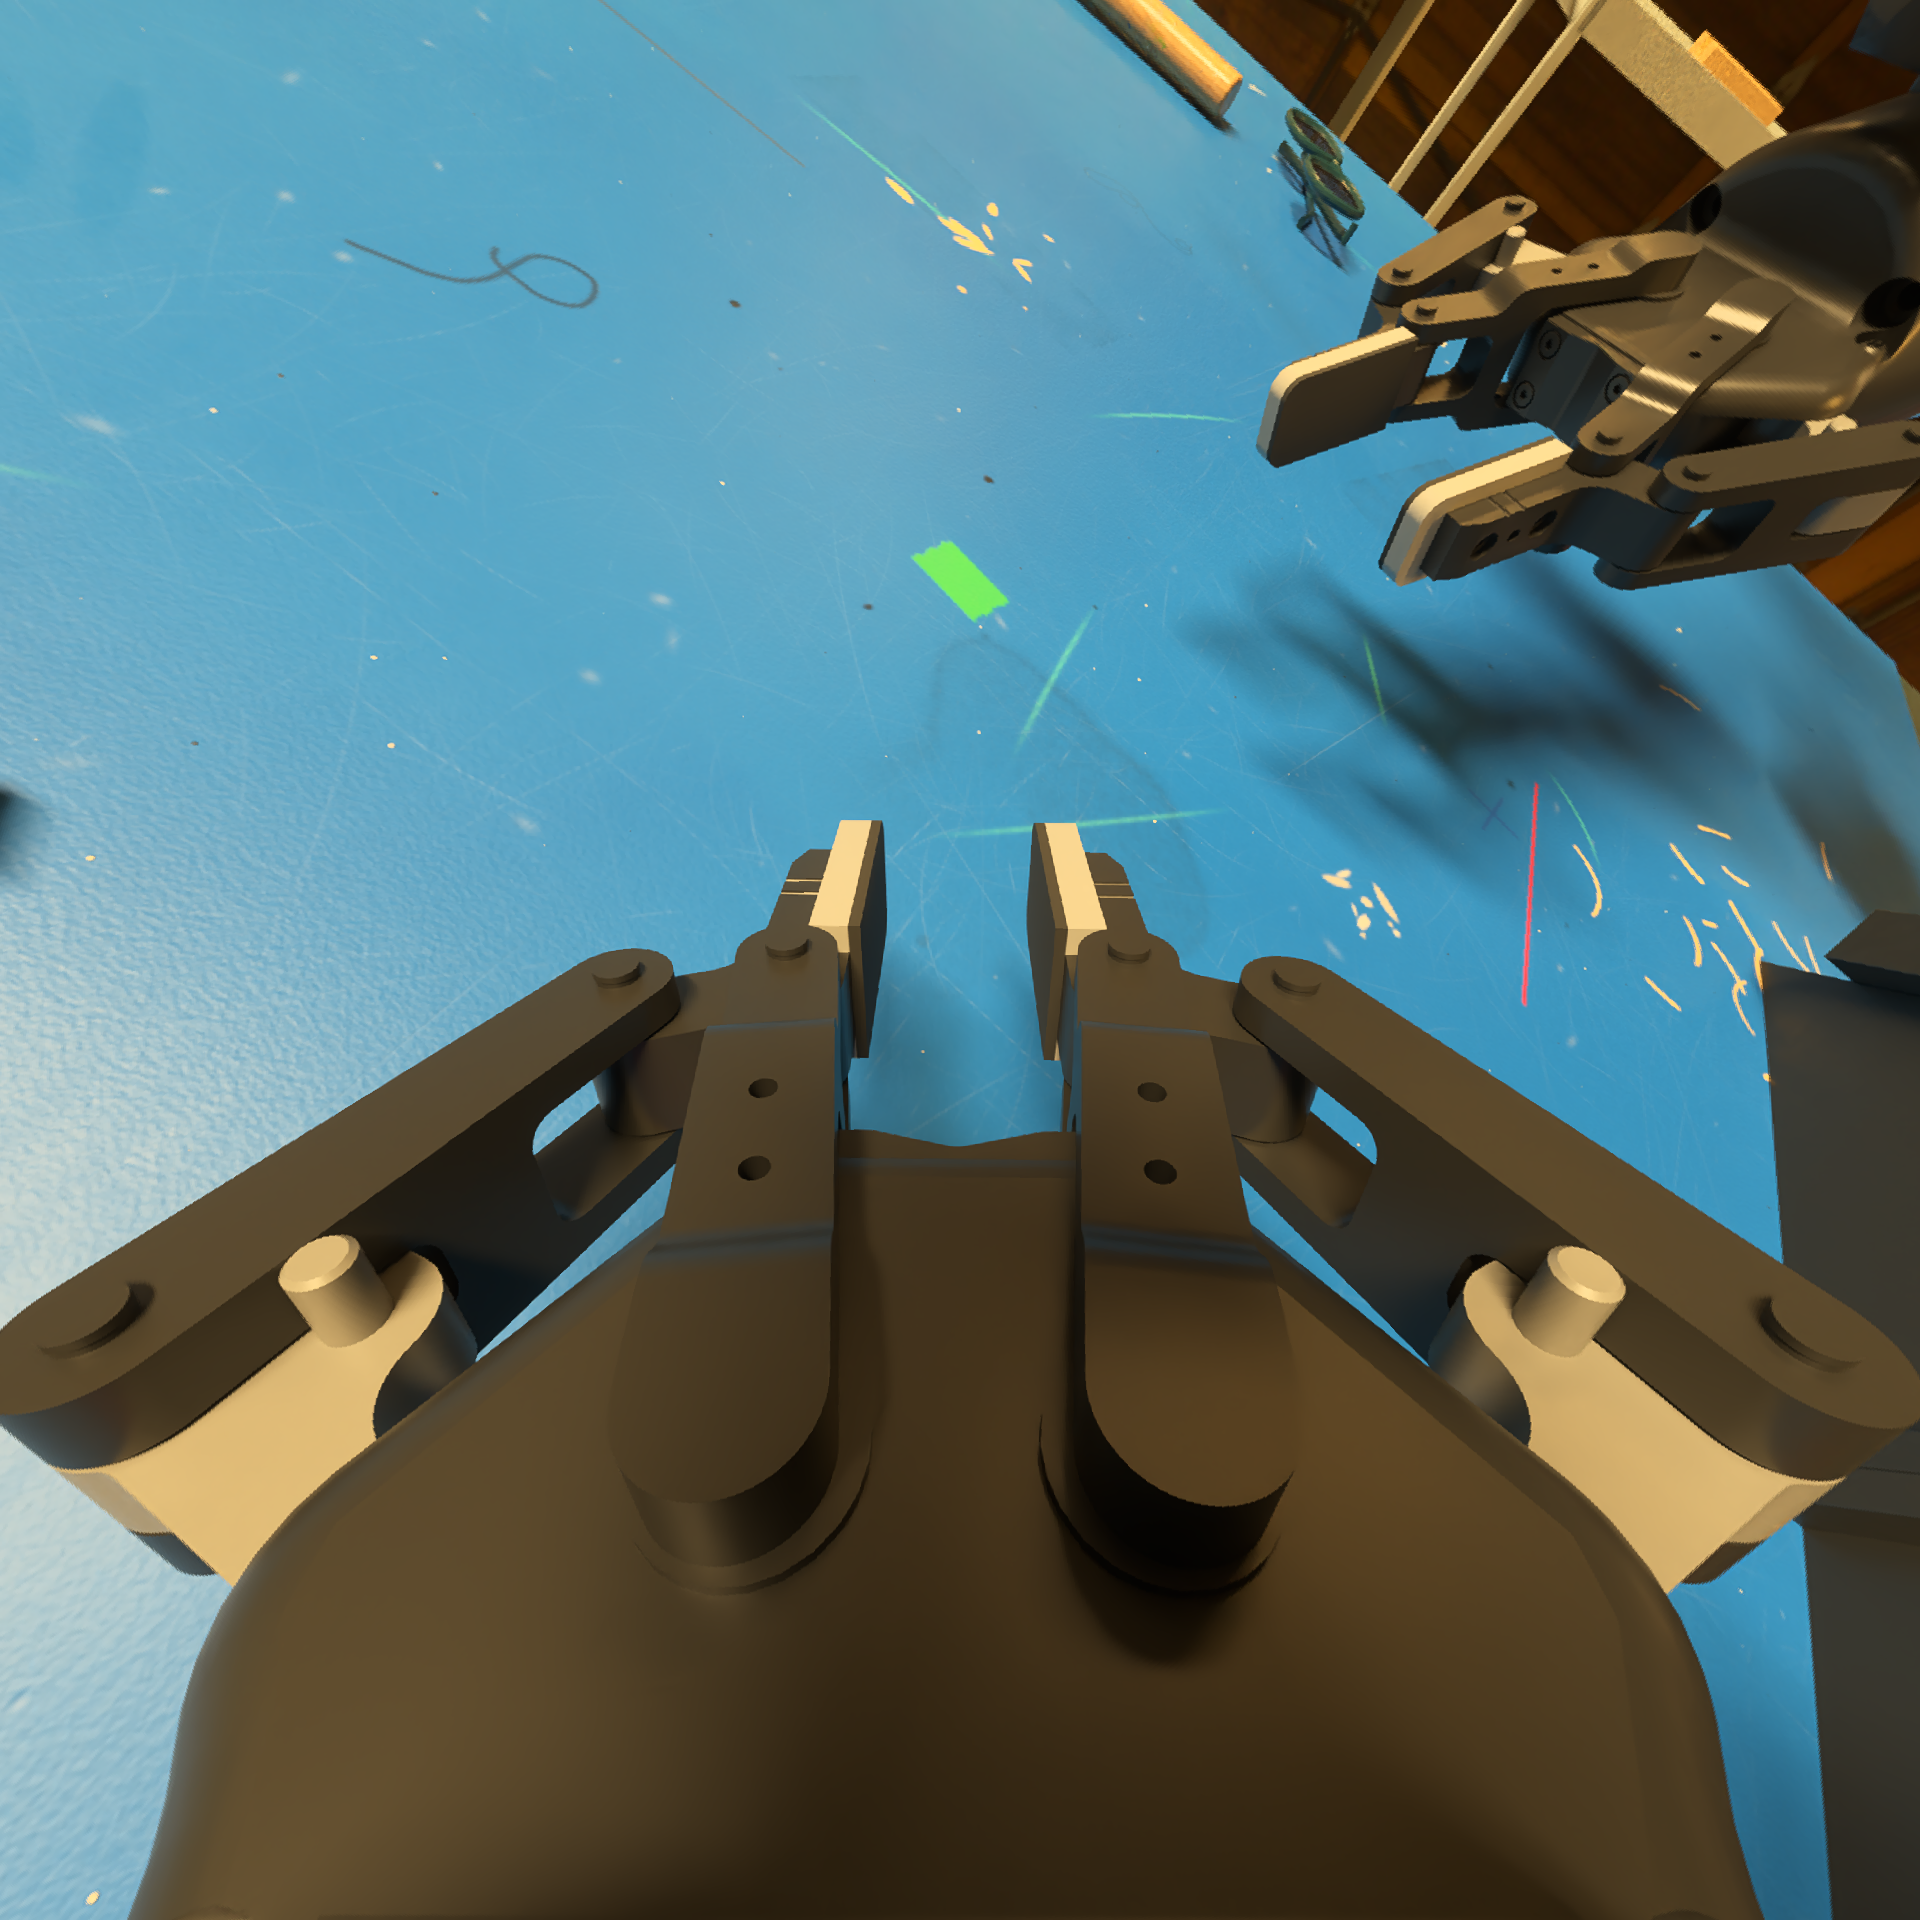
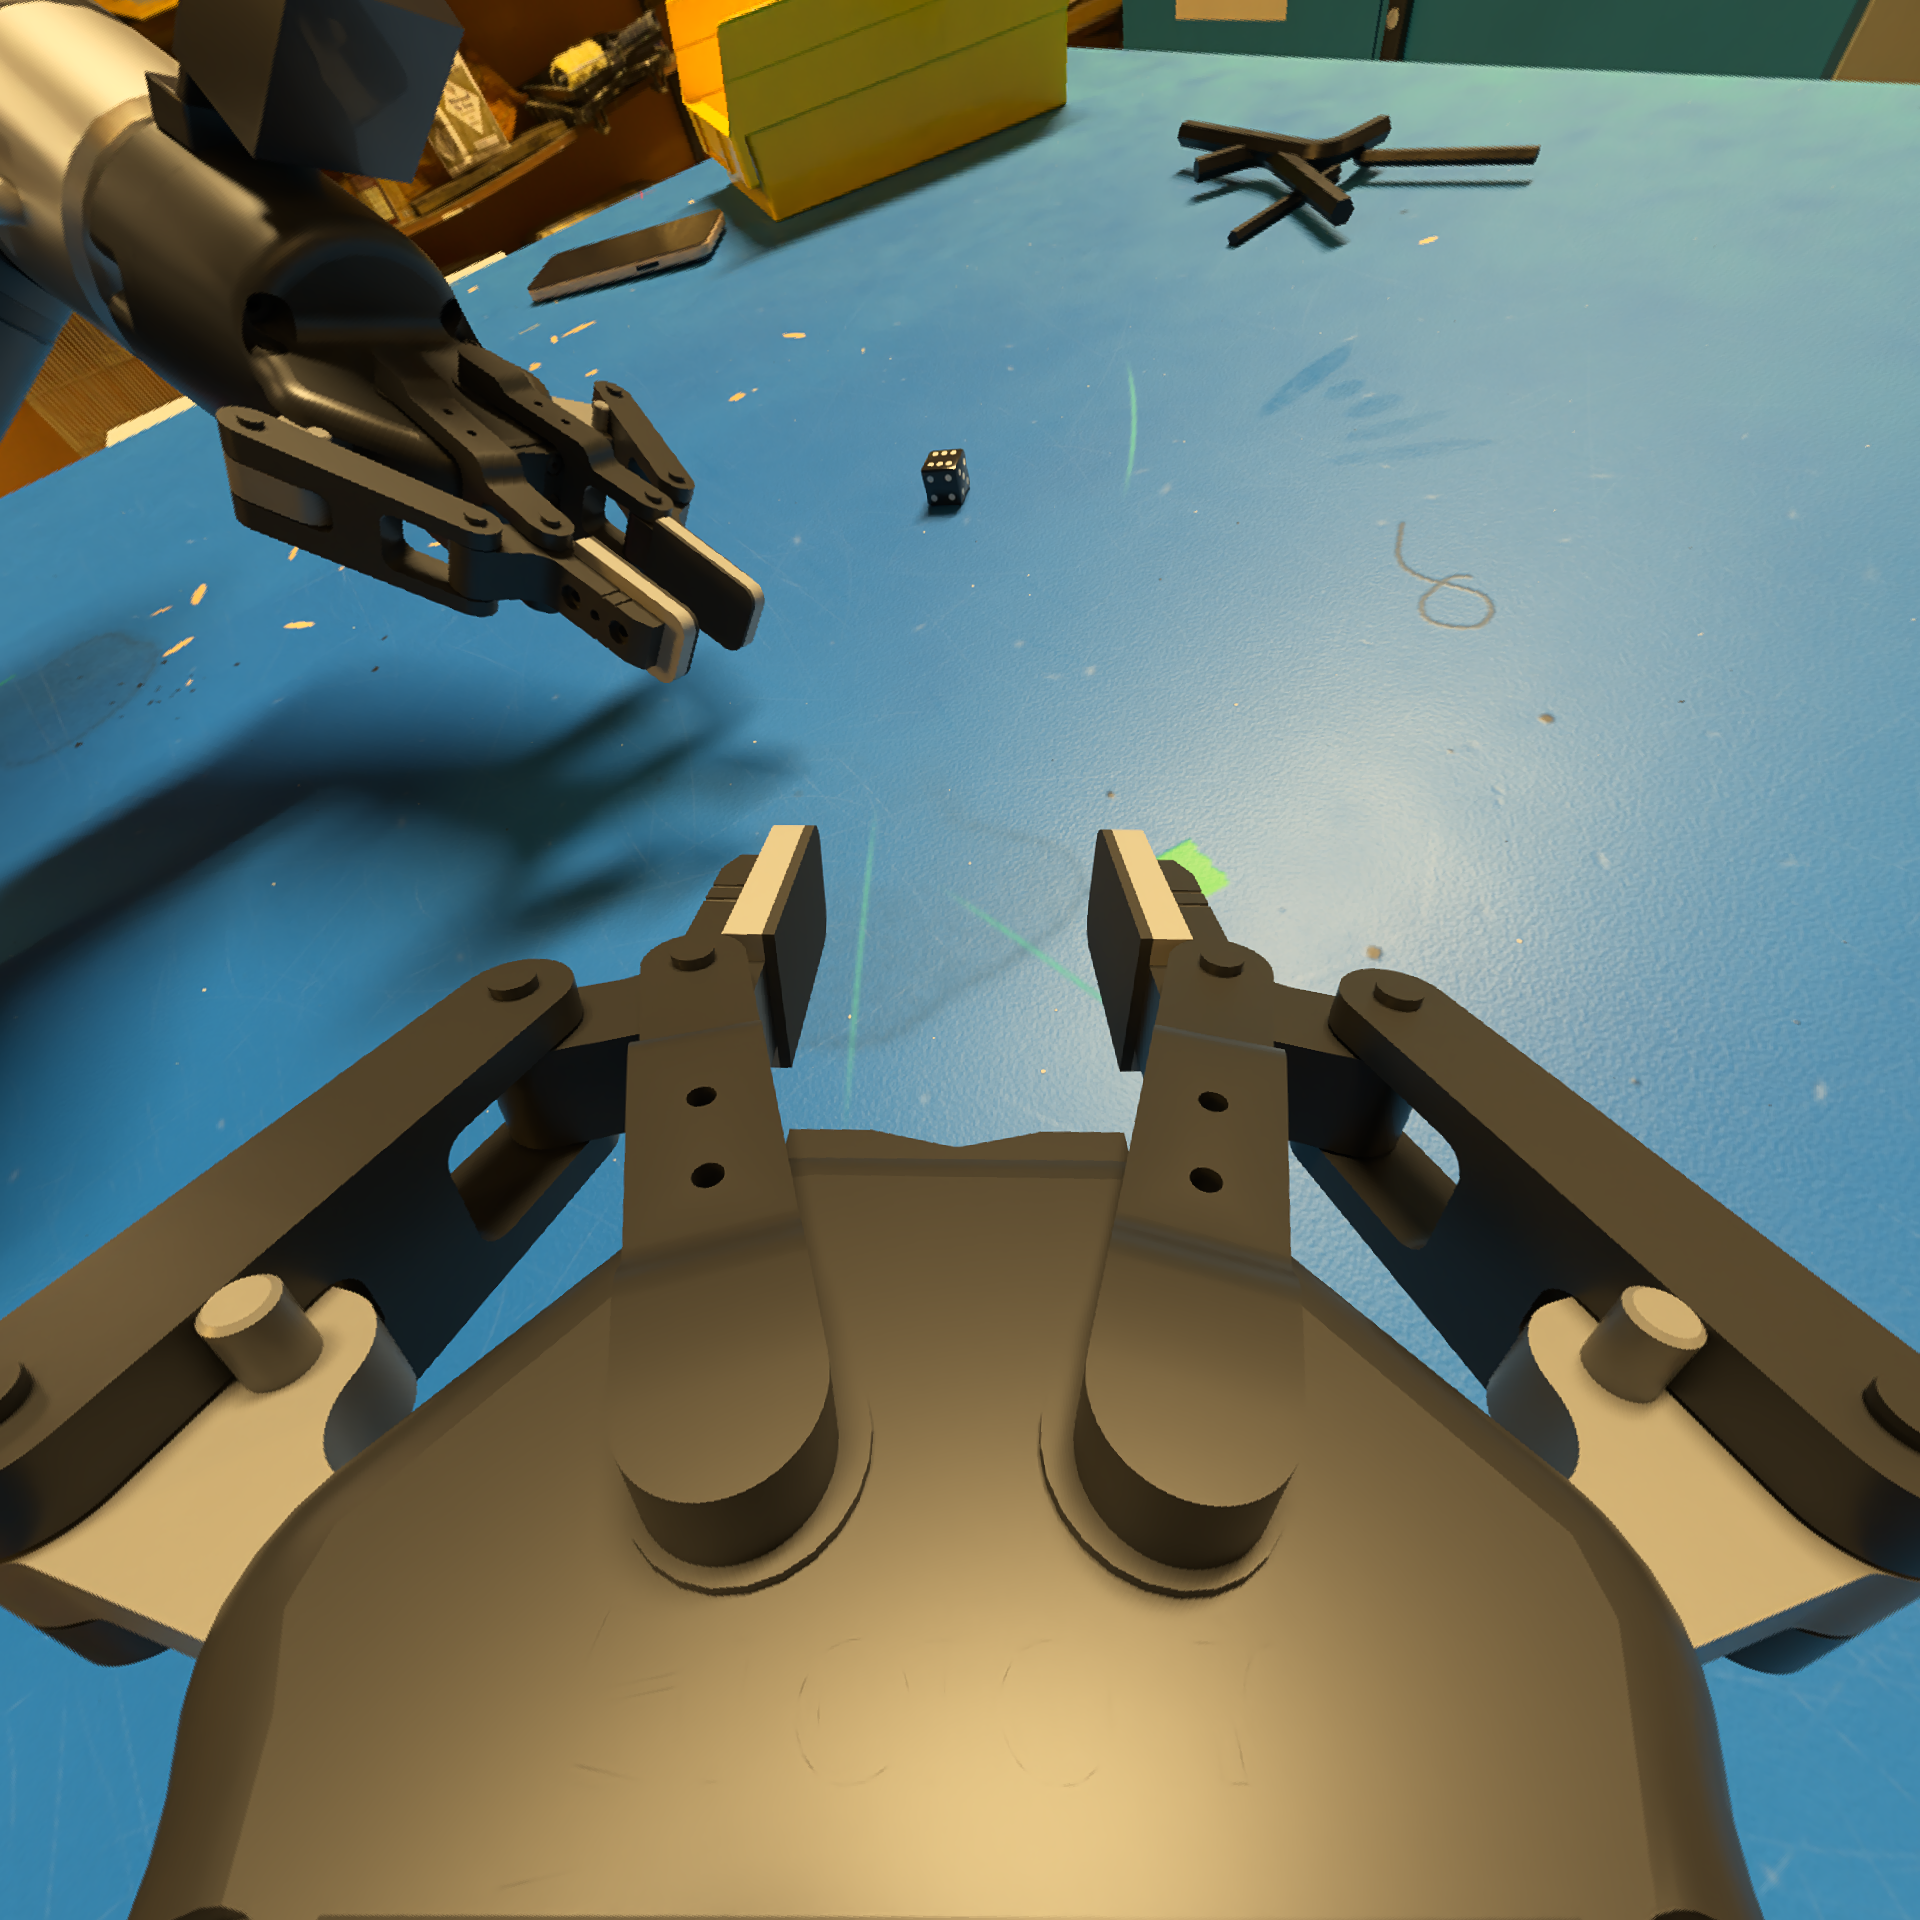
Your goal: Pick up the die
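Note:
The die (image 2: pixel 945 479) is small and black with white pips. It rests on the blue table (image 2: pixel 1455 935), well ahead of my right gripper (image 2: pixel 958 836), which is open and empty above the table. My left gripper (image 1: pixel 956 840) is open with a narrower gap and holds nothing. It also shows in the right wrist view (image 2: pixel 712 639), hovering left of the die and a little nearer to me. The right gripper shows in the left wrist view (image 1: pixel 1335 504) at the upper right. A sliver of the die shows at the left edge of the left wrist view.
A yellow bin (image 2: pixel 883 94), a phone (image 2: pixel 629 255) and a pile of dark sticks (image 2: pixel 1309 166) lie at the table's far side. A green tape patch (image 1: pixel 959 582) lies mid-table. A wooden dowel (image 1: pixel 1164 47) lies near an edge. A dark grey block (image 1: pixel 1849 1143) stands at the right.

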Robot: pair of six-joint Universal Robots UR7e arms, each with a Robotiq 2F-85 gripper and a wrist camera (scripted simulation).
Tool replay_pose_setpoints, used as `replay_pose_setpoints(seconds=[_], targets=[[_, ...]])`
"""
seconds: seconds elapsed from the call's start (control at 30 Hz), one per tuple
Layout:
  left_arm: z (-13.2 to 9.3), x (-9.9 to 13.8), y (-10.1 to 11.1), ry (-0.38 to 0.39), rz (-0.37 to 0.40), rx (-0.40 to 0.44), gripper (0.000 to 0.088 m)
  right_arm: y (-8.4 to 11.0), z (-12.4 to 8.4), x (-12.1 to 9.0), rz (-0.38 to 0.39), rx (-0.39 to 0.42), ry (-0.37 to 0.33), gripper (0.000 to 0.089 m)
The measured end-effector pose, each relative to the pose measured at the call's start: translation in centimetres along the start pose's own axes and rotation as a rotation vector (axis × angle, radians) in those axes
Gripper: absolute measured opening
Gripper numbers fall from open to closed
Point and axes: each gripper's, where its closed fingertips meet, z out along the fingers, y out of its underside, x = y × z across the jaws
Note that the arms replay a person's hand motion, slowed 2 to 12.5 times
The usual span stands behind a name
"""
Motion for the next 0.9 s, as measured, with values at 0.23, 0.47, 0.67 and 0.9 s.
replay_pose_setpoints(seconds=[0.23,0.47,0.67,0.9], targets=[[-0.07,0.01,-0.15,0.01,-0.019,0.01,0.0251,0.04,0.02,0.04,0.0,-0.002,0.001,0.0452],[-0.16,0.02,-0.27,0.023,-0.038,0.019,0.0251,0.07,0.05,0.09,0.0,-0.004,0.003,0.0421],[-0.21,0.21,-0.35,0.046,-0.056,0.025,0.026,0.1,0.07,0.12,0.0,-0.006,0.004,0.0394],[-0.24,0.62,-0.48,0.084,-0.08,0.033,0.0272,0.14,0.11,0.15,0.0,-0.008,0.005,0.0363]])
